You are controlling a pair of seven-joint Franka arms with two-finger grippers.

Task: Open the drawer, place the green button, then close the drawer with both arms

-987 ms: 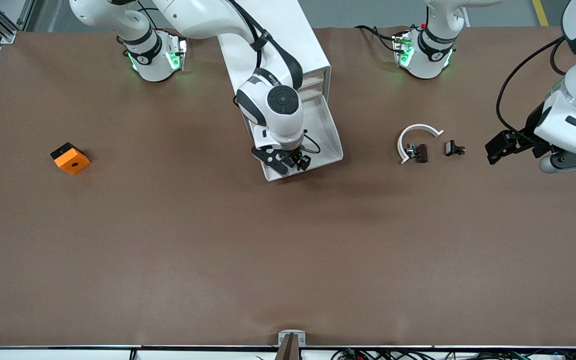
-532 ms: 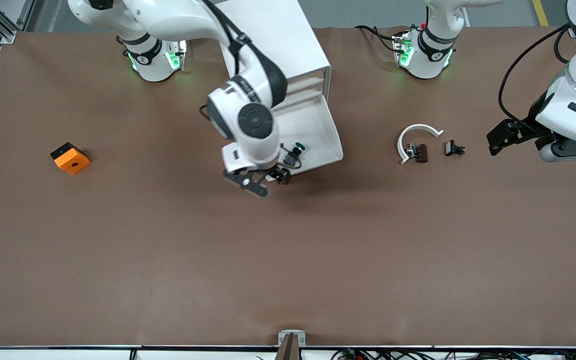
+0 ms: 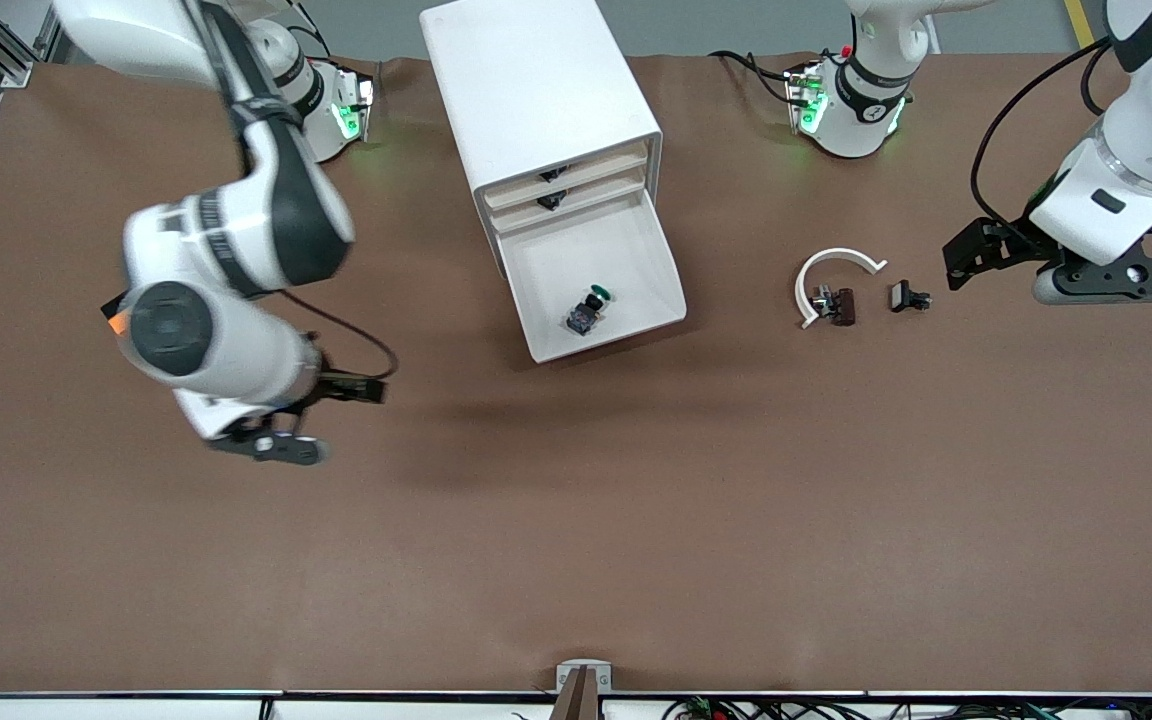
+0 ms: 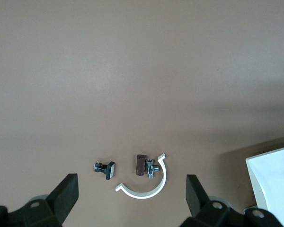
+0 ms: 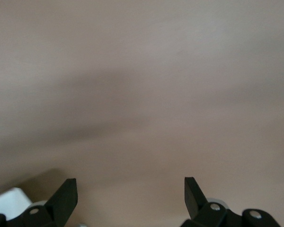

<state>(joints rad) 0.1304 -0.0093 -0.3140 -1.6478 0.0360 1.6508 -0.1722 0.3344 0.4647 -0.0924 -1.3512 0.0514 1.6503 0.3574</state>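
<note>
The button [image 3: 588, 309] lies in the open drawer [image 3: 636, 262], near its front edge. The right gripper [image 5: 130, 196] hangs over bare table toward the right arm's end, fingers [image 5: 66, 196] spread wide, holding nothing. The left gripper [image 4: 131, 197] hangs near the left arm's edge of the table, over the white band [image 4: 149, 182] and clip [image 4: 104, 169], also wide apart and empty.

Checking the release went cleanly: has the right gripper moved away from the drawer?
Yes. The right gripper has swung off the drawer, toward the right arm's end of the table.
</note>
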